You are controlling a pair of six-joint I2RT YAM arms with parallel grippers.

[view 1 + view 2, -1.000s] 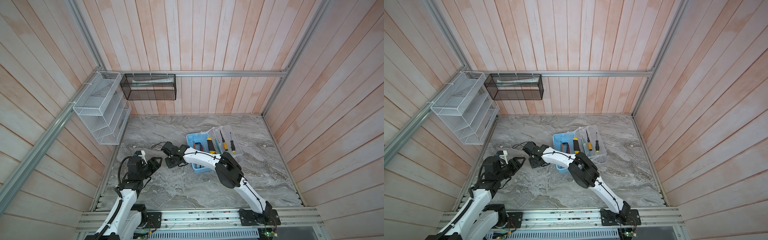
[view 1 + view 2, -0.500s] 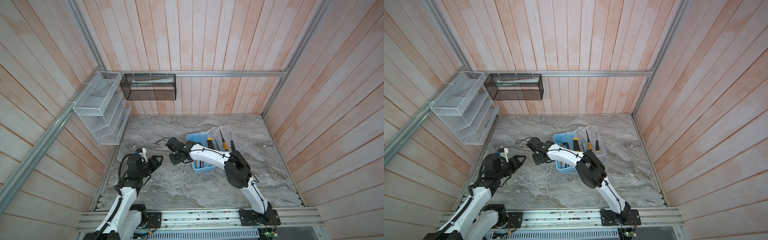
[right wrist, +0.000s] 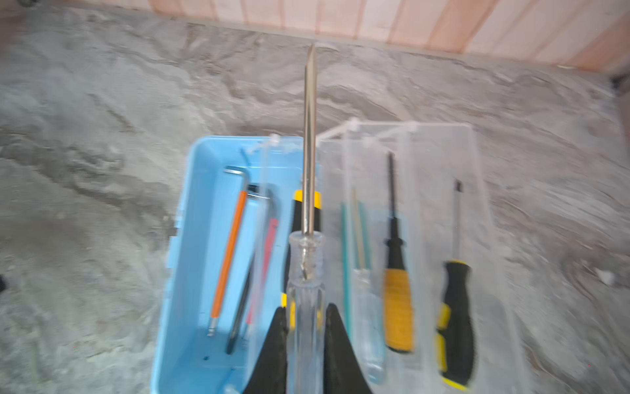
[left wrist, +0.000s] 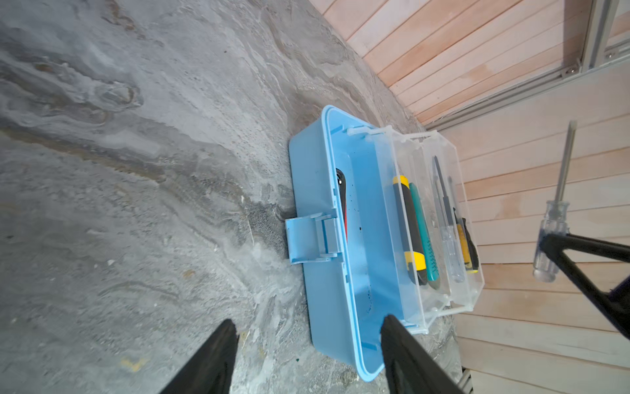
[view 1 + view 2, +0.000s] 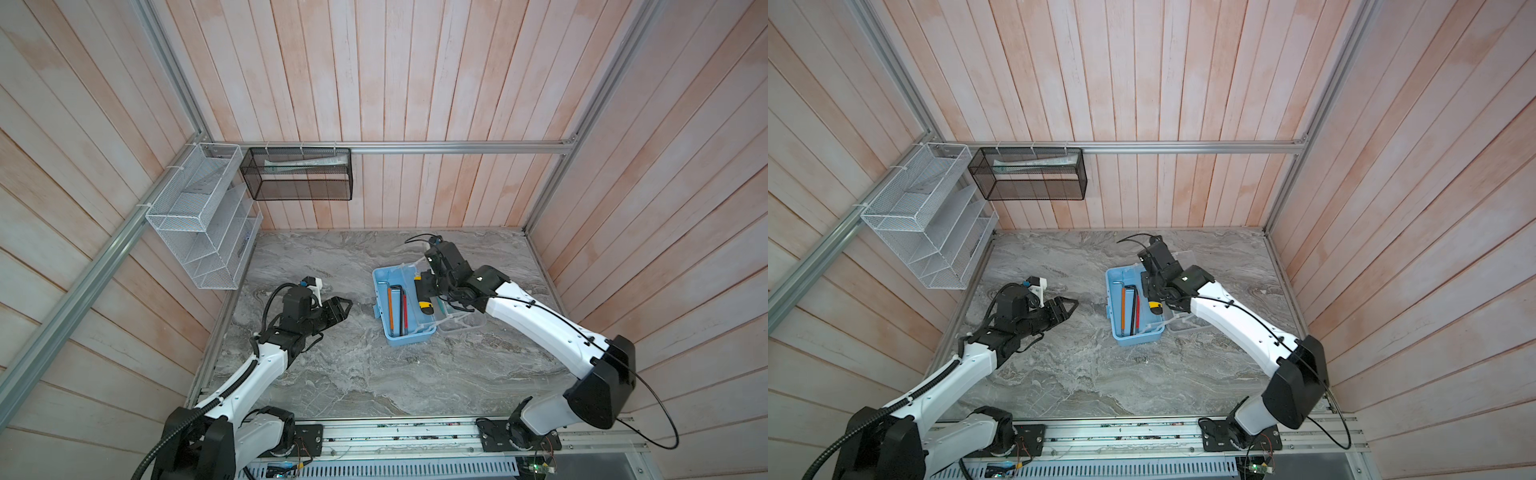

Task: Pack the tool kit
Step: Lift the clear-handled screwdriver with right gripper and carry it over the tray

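My right gripper (image 3: 306,308) is clamped on the clear handle of a screwdriver (image 3: 305,269). I hold it in the air over the tool kit (image 5: 409,337), with its steel shaft pointing toward the bench's back edge.

The kit sits on the bench (image 5: 374,374) around the middle, a little toward the right edge. It stands open, with its clear trays (image 3: 429,163) folded out on the side facing that edge. An orange hex key (image 3: 226,259), a black one (image 3: 243,300) and a red one (image 3: 266,259) lie in the blue base. Two screwdrivers with yellow-and-black handles (image 3: 397,300) lie in the trays.

The blue latch (image 4: 303,242) hangs on the kit's wall toward the left edge. My left gripper (image 5: 343,309) hovers on that side, apart from the kit and pointed at it. Its jaws are spread with nothing between them.
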